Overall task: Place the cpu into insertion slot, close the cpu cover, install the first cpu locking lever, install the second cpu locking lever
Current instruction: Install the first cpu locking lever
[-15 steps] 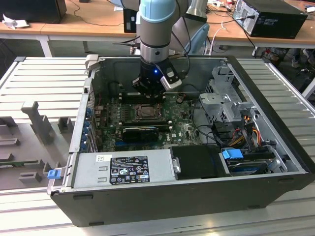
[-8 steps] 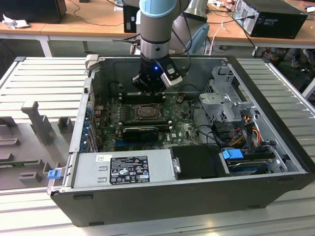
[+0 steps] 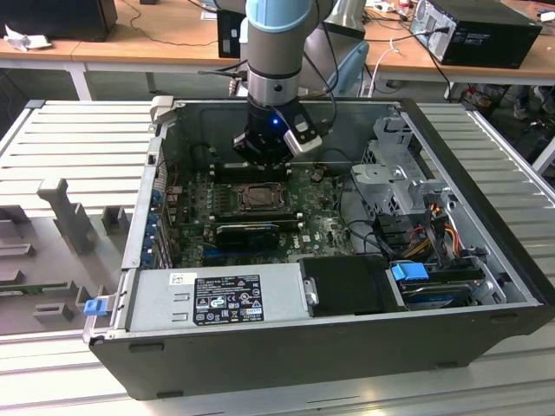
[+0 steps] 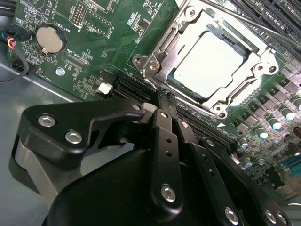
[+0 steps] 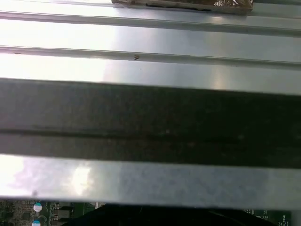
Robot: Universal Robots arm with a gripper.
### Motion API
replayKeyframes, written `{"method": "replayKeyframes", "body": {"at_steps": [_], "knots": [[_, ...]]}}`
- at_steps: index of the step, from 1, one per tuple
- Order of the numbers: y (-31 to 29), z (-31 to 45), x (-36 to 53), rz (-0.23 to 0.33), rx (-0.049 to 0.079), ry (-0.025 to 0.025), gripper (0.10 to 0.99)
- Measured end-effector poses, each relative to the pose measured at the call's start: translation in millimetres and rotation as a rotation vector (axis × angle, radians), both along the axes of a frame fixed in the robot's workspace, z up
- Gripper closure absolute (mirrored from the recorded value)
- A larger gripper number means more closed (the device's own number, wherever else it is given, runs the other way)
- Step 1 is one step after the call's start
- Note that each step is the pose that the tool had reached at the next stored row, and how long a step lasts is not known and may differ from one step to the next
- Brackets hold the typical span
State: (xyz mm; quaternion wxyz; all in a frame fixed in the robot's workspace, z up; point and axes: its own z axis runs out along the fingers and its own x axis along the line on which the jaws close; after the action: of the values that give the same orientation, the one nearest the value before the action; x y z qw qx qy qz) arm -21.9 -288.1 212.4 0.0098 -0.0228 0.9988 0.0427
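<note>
The cpu (image 4: pixel 209 63) lies flat in the insertion slot (image 4: pixel 155 63), silver top up, and the metal cover frame (image 4: pixel 244 84) sits down around it. A thin metal lever rod (image 4: pixel 263 26) runs along the socket's far side. My gripper (image 4: pixel 162 96) hangs just beside the socket's corner, black fingers (image 4: pixel 163 141) pressed together with nothing between them. In the exterior view the gripper (image 3: pixel 260 160) hovers inside the open computer case, just behind the insertion slot (image 3: pixel 257 198) on the green motherboard (image 3: pixel 325 230).
A long black card (image 3: pixel 251 232) stands in front of the socket. Black memory slots (image 4: pixel 136 87) and a coin battery (image 4: pixel 49 40) lie close by. Drive cage (image 3: pixel 395 169), cables (image 3: pixel 434 230) and power supply (image 3: pixel 221 296) crowd the case. A grey moulded tray (image 3: pixel 52 234) sits at the exterior view's left.
</note>
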Motion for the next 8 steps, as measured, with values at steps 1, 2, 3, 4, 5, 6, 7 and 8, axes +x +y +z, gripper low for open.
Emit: {"method": "replayKeyframes", "body": {"at_steps": [1,2,3,4,5,6,7,8], "knots": [[-0.3,0.0,0.0,0.0,0.0,0.0,0.98],[-0.8,0.0,0.0,0.0,0.0,0.0,0.98],[-1.1,0.0,0.0,0.0,0.0,0.0,0.98],[-1.6,0.0,0.0,0.0,0.0,0.0,0.98],[-2.1,0.0,0.0,0.0,0.0,0.0,0.98],[-2.5,0.0,0.0,0.0,0.0,0.0,0.98],[-2.8,0.0,0.0,0.0,0.0,0.0,0.98],[-3.4,0.0,0.0,0.0,0.0,0.0,0.98]]}}
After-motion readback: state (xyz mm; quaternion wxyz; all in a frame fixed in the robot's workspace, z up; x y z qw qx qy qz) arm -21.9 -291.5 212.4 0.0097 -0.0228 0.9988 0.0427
